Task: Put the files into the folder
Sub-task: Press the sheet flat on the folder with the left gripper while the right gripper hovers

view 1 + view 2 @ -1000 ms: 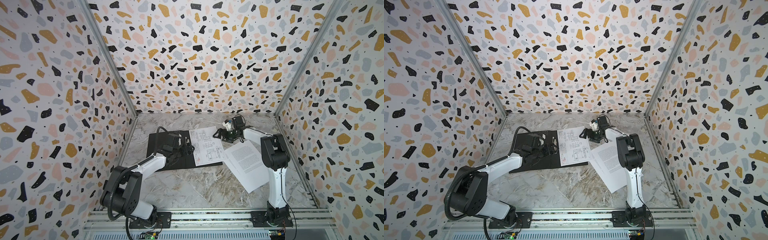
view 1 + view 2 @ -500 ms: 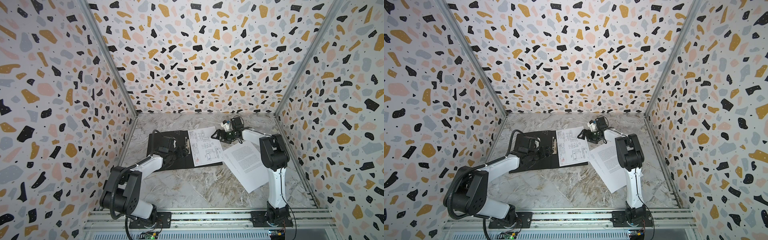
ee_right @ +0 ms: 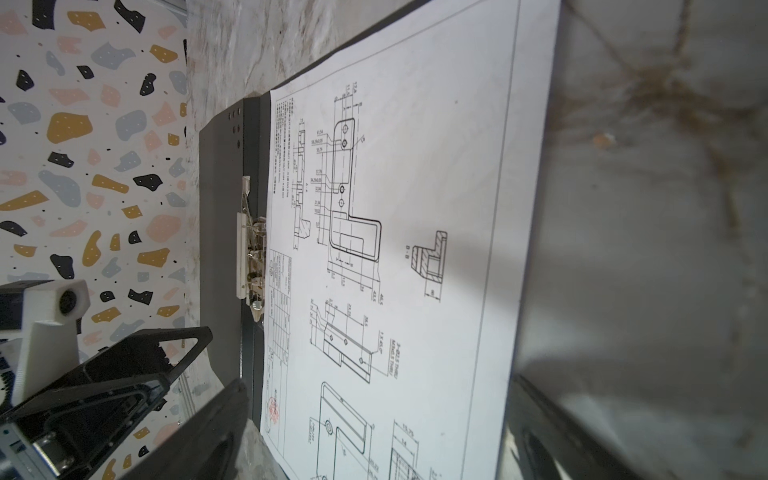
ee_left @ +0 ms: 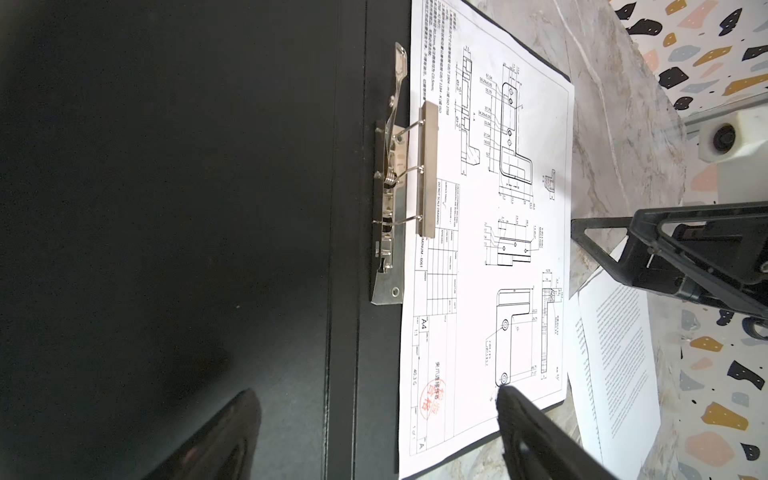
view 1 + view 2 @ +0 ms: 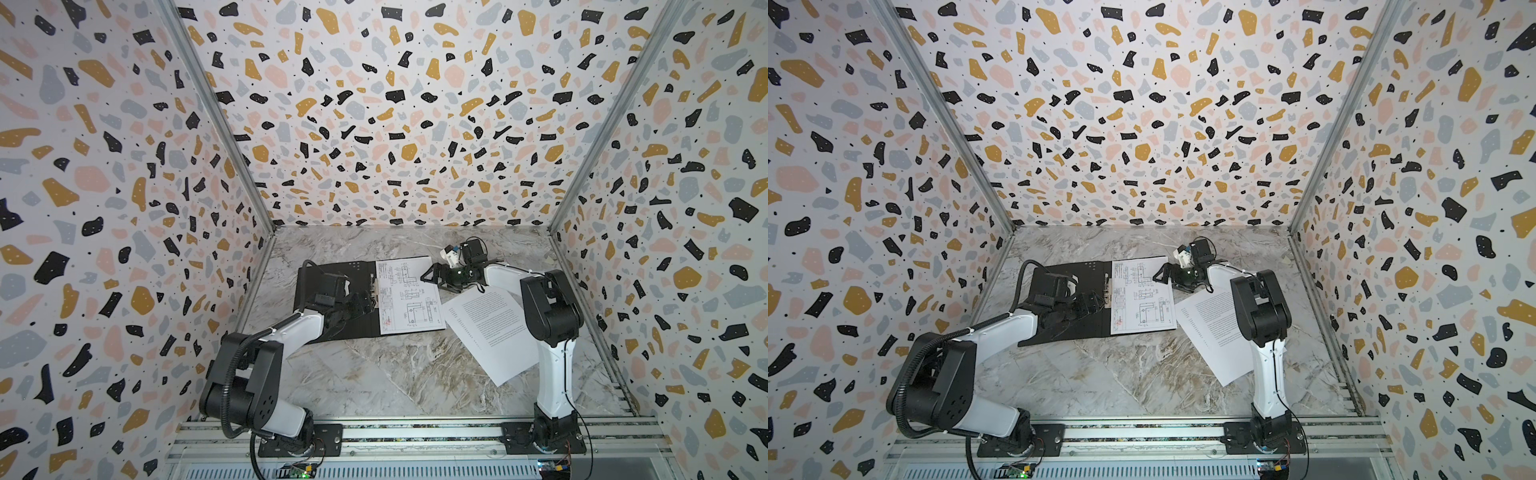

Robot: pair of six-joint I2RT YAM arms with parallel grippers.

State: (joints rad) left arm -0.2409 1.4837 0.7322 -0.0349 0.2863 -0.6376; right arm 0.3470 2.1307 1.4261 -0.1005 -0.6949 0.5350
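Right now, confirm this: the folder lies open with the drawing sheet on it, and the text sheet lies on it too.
Wrong on the text sheet: it lies on the table beside the folder. The drawing sheet is on the open folder, as both top views show.

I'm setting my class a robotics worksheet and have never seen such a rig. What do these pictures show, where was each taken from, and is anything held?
These are two robot arms mounted at the edge of a marbled table, each ending in a two-fingered gripper. Two pictures look down from overhead; two come from cameras on the arms' wrists. An open folder, black inside, lies flat, with a drawing sheet on its right half beside a metal clip. A text sheet lies on the table further right. The left gripper is over the folder, the right gripper by the drawing's far edge. Both are open, holding nothing.
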